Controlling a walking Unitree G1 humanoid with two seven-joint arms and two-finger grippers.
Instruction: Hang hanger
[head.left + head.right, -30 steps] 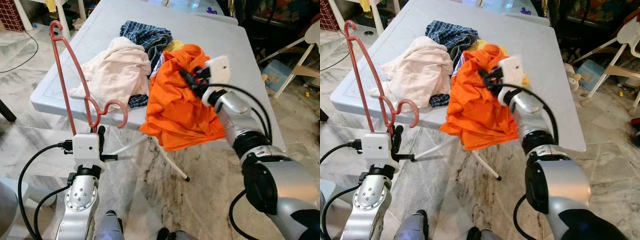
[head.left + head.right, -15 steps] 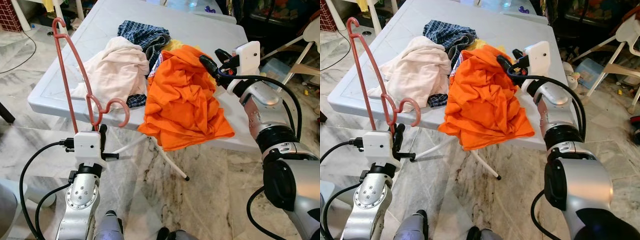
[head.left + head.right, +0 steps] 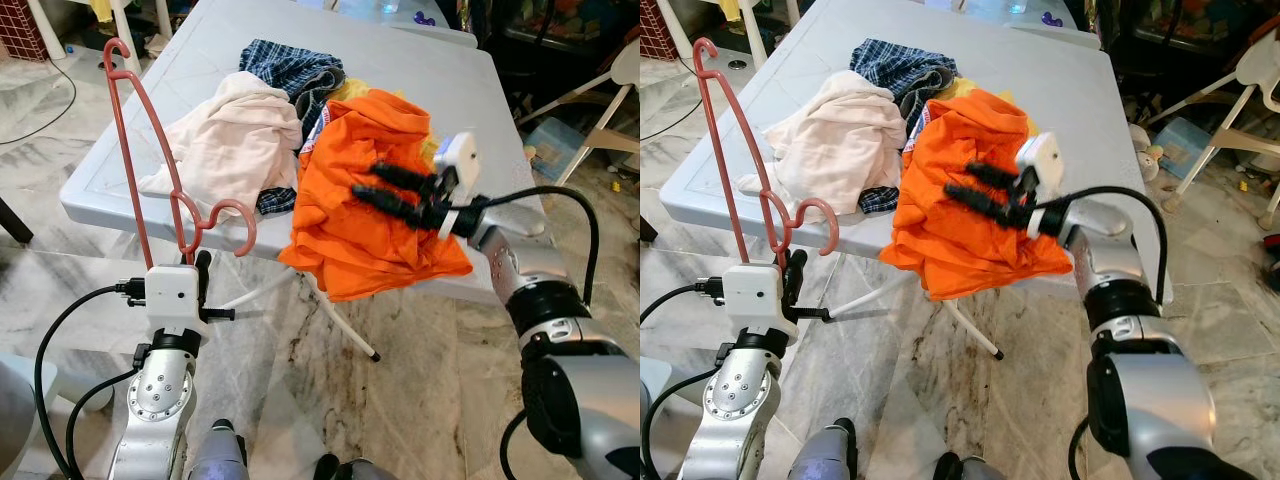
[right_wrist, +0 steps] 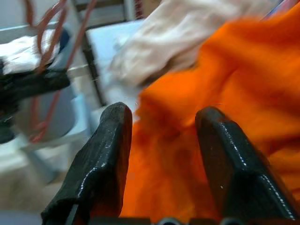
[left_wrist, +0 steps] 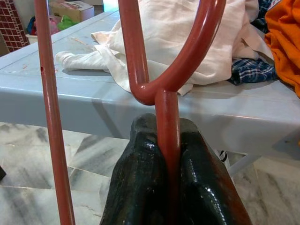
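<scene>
A grey folding table point(image 3: 130, 190) stands on a marble floor, its near edge running across the middle of the head view. On it lies a heap of laundry: an orange shirt point(image 3: 350, 235) at the centre, spilling over the near edge; a cream garment point(image 3: 235, 140) at about 10 o'clock from it; a dark plaid cloth point(image 3: 295, 70) at 12 o'clock.

The red hanger point(image 3: 150, 160) stands upright at 9 o'clock in the head view, in front of the table's near left corner, one shoulder end up, the hook pointing right. The left gripper point(image 5: 166, 154) is clenched on one shoulder arm of the hanger, just below the base of the hook, both black fingers point(image 5: 140, 178) pressed against the rod.

The right gripper point(image 3: 395, 190) hovers over the orange shirt, reaching from 3 o'clock towards the centre. Its two fingers are spread well apart and hold nothing; whether the tips brush the cloth cannot be told.

Risks, as a judgement: the shirt hangs far over the table edge, so a partial pinch or a sideways tug could drag it to the floor. A pinch that takes several folds at once could leave the neck opening closed to the hanger. The hanger is held by one shoulder arm alone, so pushing cloth against the other arm could twist it in the grip.
</scene>
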